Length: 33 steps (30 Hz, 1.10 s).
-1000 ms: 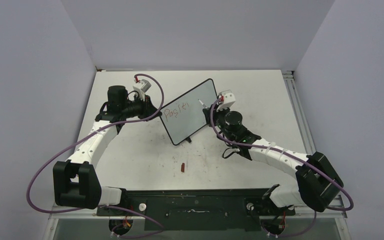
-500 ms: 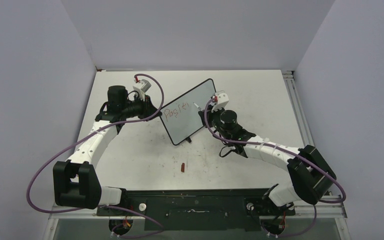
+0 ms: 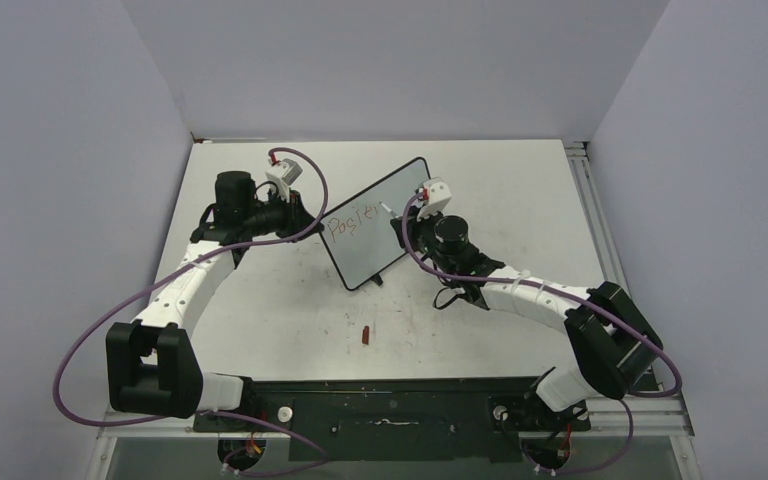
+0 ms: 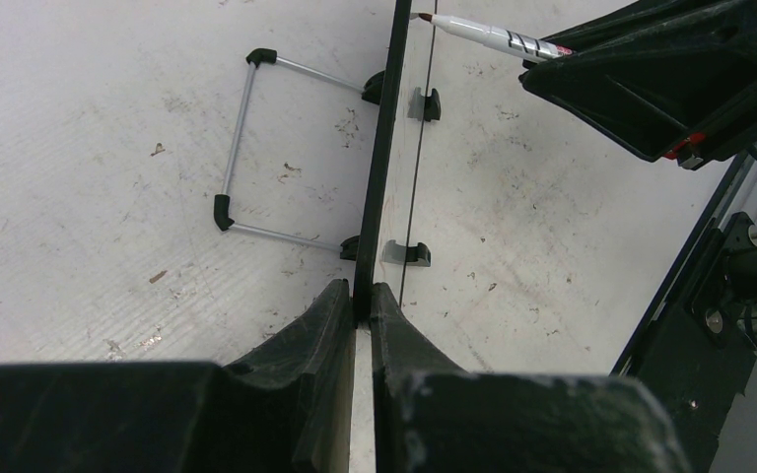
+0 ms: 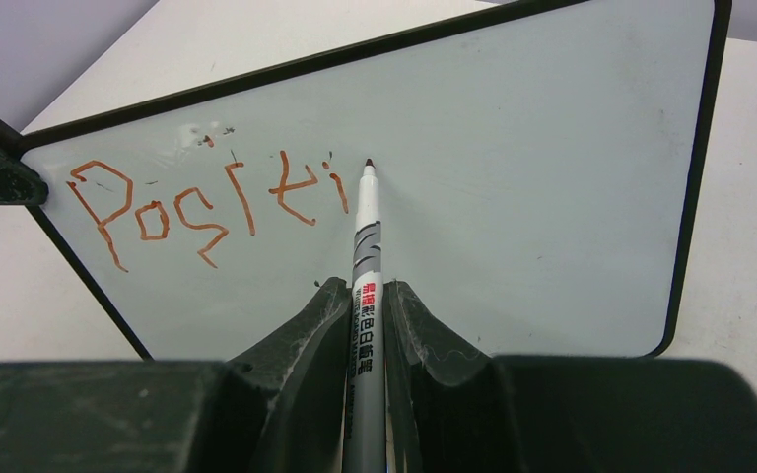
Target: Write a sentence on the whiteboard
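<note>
The whiteboard stands tilted at mid table, its black frame seen edge-on in the left wrist view and face-on in the right wrist view. One line of the reddish sentence reads roughly "Positi". My left gripper is shut on the whiteboard's left edge. My right gripper is shut on a grey marker whose red tip sits at the board face just right of the last letter. The marker also shows in the left wrist view. The right gripper is at the board's right side.
A small red marker cap lies on the white tabletop in front of the board. The board's wire stand rests on the table behind it. A black rail runs along the near edge.
My right gripper has moved left along the board with the marker, closer to the written letters. The left arm and the board have not moved.
</note>
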Motion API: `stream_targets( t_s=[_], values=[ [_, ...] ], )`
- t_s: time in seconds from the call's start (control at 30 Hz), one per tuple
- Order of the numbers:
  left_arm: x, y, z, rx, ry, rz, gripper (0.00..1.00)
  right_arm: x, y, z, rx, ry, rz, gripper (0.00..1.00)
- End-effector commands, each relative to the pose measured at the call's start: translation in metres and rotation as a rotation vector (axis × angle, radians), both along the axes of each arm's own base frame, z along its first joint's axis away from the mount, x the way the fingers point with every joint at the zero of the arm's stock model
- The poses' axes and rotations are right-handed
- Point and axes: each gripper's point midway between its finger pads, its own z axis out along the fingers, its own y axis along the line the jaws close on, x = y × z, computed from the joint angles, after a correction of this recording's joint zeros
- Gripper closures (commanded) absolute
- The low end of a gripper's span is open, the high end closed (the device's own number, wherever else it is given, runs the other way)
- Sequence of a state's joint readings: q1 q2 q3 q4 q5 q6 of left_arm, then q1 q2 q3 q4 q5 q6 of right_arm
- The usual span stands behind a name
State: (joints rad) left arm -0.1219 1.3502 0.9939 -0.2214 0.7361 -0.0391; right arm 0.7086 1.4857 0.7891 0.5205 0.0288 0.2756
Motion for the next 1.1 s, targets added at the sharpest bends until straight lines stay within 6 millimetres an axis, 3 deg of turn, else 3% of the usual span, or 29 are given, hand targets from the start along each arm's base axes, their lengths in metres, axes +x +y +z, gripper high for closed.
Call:
stream_targets(
  t_s=[0.0,0.73,1.07],
  values=[
    [0.009,0.001,0.024,0.0,-0.092,-0.003,1.0,0.008,0.015,0.035,0.069,-0.084,0.021,0.95],
    [0.008,0.0,0.025,-0.002,-0.097,-0.007,1.0,-0.003,0.003,-0.004,0.024,-0.001,-0.016,0.95],
    [0.008,0.0,0.026,-0.006,-0.099,-0.008,1.0,-0.008,-0.001,-0.009,0.011,0.009,-0.032,0.95]
  ],
)
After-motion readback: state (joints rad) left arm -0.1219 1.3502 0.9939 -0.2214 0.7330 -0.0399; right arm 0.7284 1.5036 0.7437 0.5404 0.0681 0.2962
